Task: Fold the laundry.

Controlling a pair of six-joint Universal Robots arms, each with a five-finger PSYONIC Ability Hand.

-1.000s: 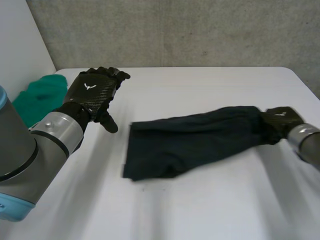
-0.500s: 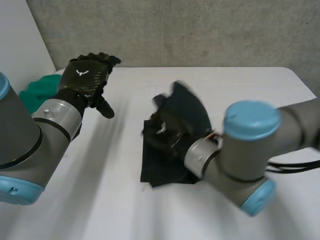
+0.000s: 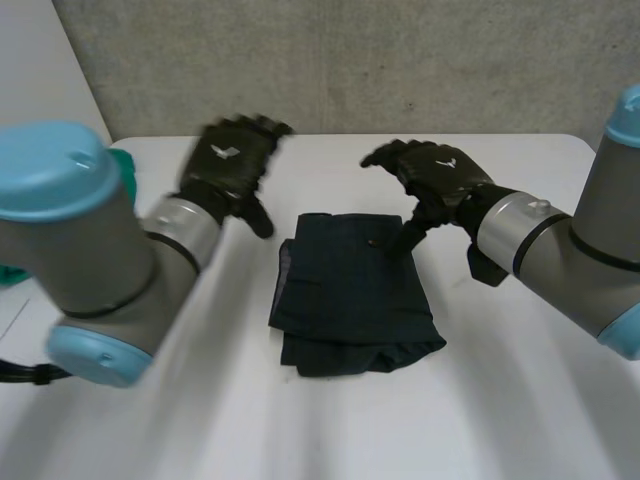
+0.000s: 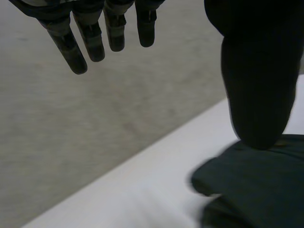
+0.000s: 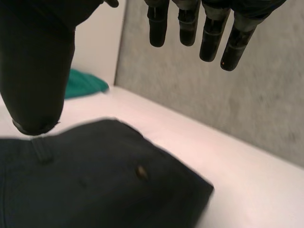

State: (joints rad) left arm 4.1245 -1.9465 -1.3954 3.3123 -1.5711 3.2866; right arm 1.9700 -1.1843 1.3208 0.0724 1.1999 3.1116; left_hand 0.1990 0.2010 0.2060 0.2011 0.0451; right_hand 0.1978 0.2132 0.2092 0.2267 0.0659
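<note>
Tabletop (image 3: 330,440), white and smooth, carries everything you need to watch. The grey-jointed left arm (image 3: 90,260) and right arm (image 3: 560,250) come in from either side. Between them the dark navy folded cloth garment (image 3: 355,300) lies flat in the middle of the tabletop, roughly a rectangle with a ragged, doubled near edge. Its long axis looks to run from the far side toward the robot, so you should probably plan the next fold across that line. A crumpled green cloth (image 5: 83,84) sits well apart, out past the left arm, and you can leave it alone for now.

Your left hand (image 3: 228,160) hovers just beside the garment's far left corner, with its fingers (image 4: 90,38) straight, spread and holding nothing. Your right hand (image 3: 440,175) is at the far right corner, its fingers (image 5: 190,28) likewise straight and empty. Its thumb (image 3: 412,235) points down at the far edge, but you cannot tell whether it touches. Both hands therefore flank the far edge, the garment lies toward the robot from the fingertips, and the right hand is the nearer one. A small button (image 5: 139,172) marks the top layer under the right palm.
</note>
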